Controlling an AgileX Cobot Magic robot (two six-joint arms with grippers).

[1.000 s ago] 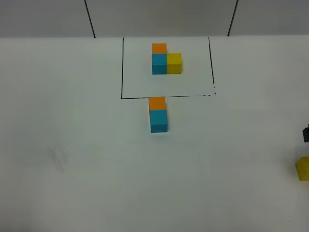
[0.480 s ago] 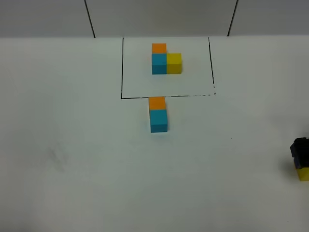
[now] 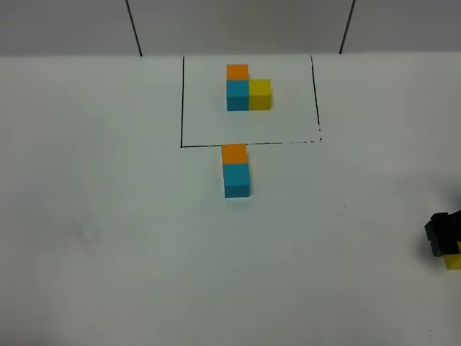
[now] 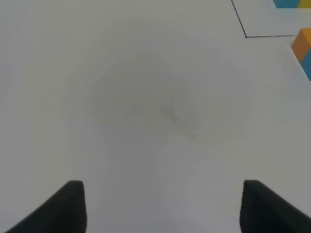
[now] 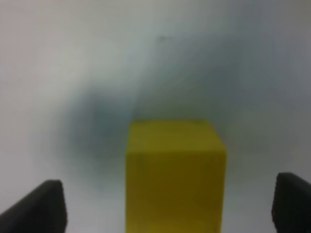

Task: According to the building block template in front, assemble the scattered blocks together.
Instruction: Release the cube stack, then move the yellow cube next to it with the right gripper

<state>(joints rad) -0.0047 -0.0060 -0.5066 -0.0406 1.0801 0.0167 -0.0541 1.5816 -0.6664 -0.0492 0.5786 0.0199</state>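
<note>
The template (image 3: 248, 90), an orange, blue and yellow L of cubes, sits inside a black drawn rectangle at the back. Just below the frame, a loose orange cube (image 3: 234, 153) touches a loose blue cube (image 3: 236, 180); both peek into the left wrist view (image 4: 303, 51). The loose yellow cube (image 3: 453, 260) lies at the far right edge, mostly covered by my right gripper (image 3: 442, 236). In the right wrist view the yellow cube (image 5: 176, 174) stands between the open fingers (image 5: 39, 206), which do not touch it. My left gripper (image 4: 160, 208) is open and empty over bare table.
The white table (image 3: 130, 238) ends at a grey back wall with two dark seams. A faint smudge (image 3: 88, 236) marks the table at left. The black frame line (image 3: 248, 144) runs just behind the orange cube.
My right gripper has come in from the right edge and down over the yellow cube, covering most of it. The other cubes have not moved.
</note>
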